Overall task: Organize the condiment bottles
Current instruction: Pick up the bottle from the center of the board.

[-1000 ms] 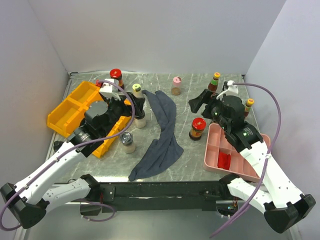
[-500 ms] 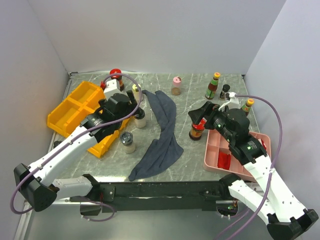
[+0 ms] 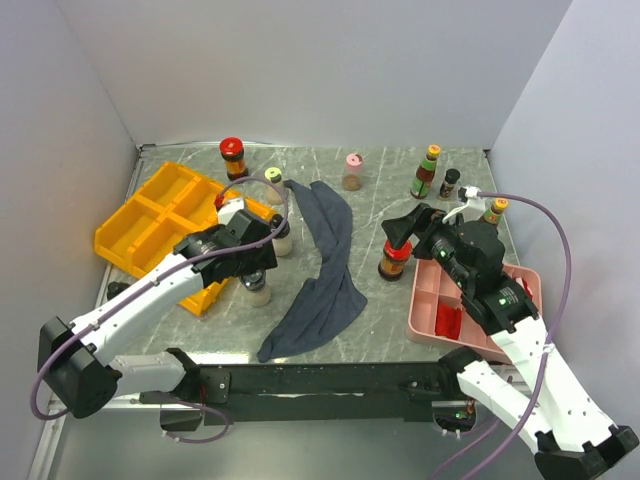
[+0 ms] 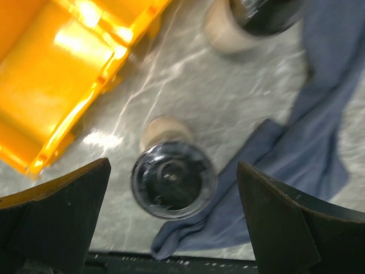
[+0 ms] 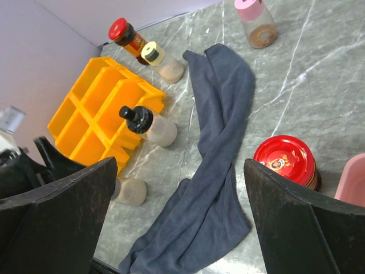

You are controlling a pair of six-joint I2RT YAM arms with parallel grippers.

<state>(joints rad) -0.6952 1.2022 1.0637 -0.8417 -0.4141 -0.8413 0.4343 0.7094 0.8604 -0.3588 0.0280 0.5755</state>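
Bin at left of bench. Left end effector released, jaws wide, straddling the silver-capped shaker from above without contact. The shaker stands upright between bin and cloth. Right end effector released, empty, over red-lidded jar just beside tray.

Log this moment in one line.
left gripper: open, over silver-capped shaker | right gripper: open, by red-lidded jar | nothing held

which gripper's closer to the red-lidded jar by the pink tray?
Right. The right gripper hangs open just over the red-lidded jar; the left gripper is across the grey-blue cloth, open above the silver-capped shaker.
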